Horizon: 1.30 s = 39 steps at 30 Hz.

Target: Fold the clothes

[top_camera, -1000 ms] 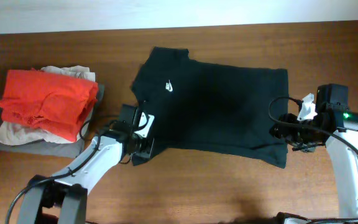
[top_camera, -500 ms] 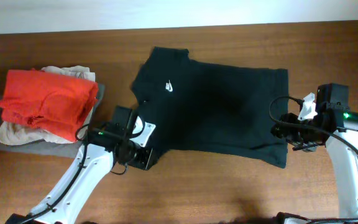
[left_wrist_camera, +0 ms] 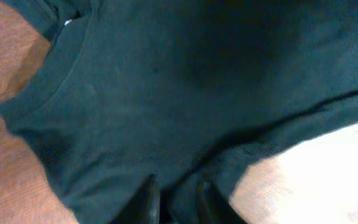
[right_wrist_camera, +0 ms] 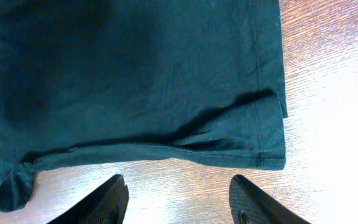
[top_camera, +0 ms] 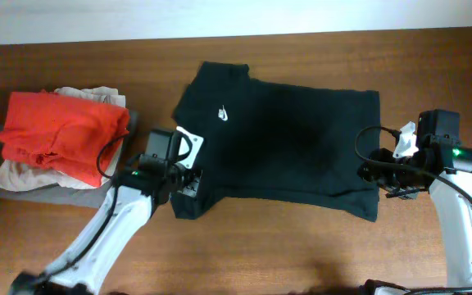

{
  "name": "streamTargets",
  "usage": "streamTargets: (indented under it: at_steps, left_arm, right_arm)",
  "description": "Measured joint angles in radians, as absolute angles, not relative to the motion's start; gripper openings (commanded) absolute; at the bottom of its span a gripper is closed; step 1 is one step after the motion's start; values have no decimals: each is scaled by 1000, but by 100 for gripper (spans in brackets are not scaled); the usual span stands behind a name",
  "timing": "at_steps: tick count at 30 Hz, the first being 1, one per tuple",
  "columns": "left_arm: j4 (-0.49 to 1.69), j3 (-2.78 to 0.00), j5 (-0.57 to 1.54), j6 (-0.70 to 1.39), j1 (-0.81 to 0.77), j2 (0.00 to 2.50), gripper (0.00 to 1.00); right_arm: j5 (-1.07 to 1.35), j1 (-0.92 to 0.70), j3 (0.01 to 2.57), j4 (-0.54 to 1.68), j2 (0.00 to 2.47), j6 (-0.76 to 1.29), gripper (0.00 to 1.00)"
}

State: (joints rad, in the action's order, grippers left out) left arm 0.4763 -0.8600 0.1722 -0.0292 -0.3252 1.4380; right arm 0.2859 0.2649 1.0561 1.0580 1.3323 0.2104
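Black T-shirt [top_camera: 285, 147] spread flat at frame centre on wooden surface [top_camera: 318, 246], white logo [top_camera: 223, 114] facing up. Left end effector [left_wrist_camera: 178, 200] at shirt's lower-left corner: fingers narrow, dark fabric between, grip cannot tell. Right end effector [right_wrist_camera: 182, 202] wide, empty, over bare wood just beside shirt's right hem. Folded garment stack [top_camera: 60, 135] at far left.

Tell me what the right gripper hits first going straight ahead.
Likely the hem of the black T-shirt, just past a bare strip of table; depth unclear, so possibly table first.
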Motion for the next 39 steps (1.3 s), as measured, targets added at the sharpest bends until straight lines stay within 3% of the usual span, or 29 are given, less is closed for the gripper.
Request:
streamTargets:
  at_steps: [9,31,35,39]
  left_arm:
    - [430,-860,215,-38,-325,1676,5]
    - [824,-863,672,-58,-326,1687,1]
    - [819,-863,651,-74,-338,1647,1]
    - [723,-872,490,-83,-346,1542,5]
  right_arm:
    - [286,265,1056,1062,1332,210,54]
    - [286,265,1056,1062,1332,210,54]
    - [286,265,1056,1062,1332,210,54]
    - [286,265,1056,1061,1332,210,54]
